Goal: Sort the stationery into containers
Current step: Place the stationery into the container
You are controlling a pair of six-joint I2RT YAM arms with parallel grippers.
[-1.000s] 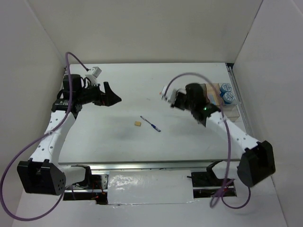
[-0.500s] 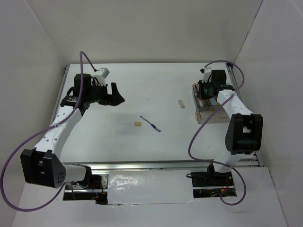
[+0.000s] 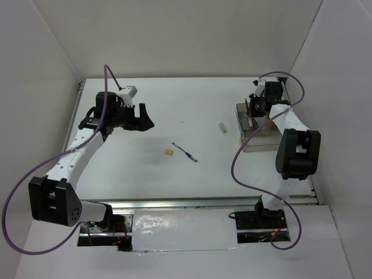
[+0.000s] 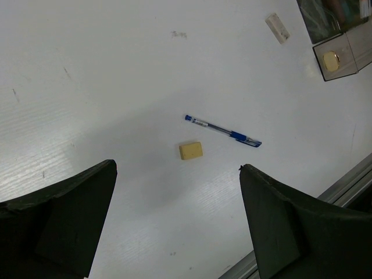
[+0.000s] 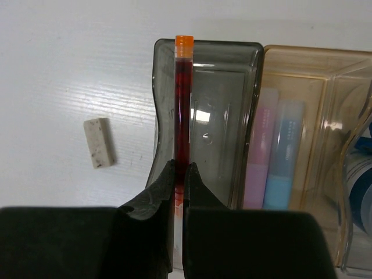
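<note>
My right gripper [image 5: 181,168] is shut on the red pen [image 5: 183,99] and holds it lengthwise over the left side of the smoky-grey section [image 5: 218,125] of the clear tray [image 3: 259,141]. The pink bar [image 5: 260,148] and light-blue bar [image 5: 285,151] lie in the section beside it. A blue-white roll [image 5: 361,174] shows at the right edge. The beige block [image 5: 99,142] lies on the table left of the tray. My left gripper [image 4: 177,168] is open and empty, above the tan cube [image 4: 190,150] and the blue pen [image 4: 224,131].
White walls close in the table on three sides. A metal rail [image 3: 174,204] runs along the near edge. A small round gold item [image 4: 331,60] sits in an end compartment of the tray. In the top view the right arm [image 3: 288,125] covers part of the tray.
The right arm has swung from the table's middle to the tray at the far right, with the red pen now over the grey section. The left arm has shifted slightly.
</note>
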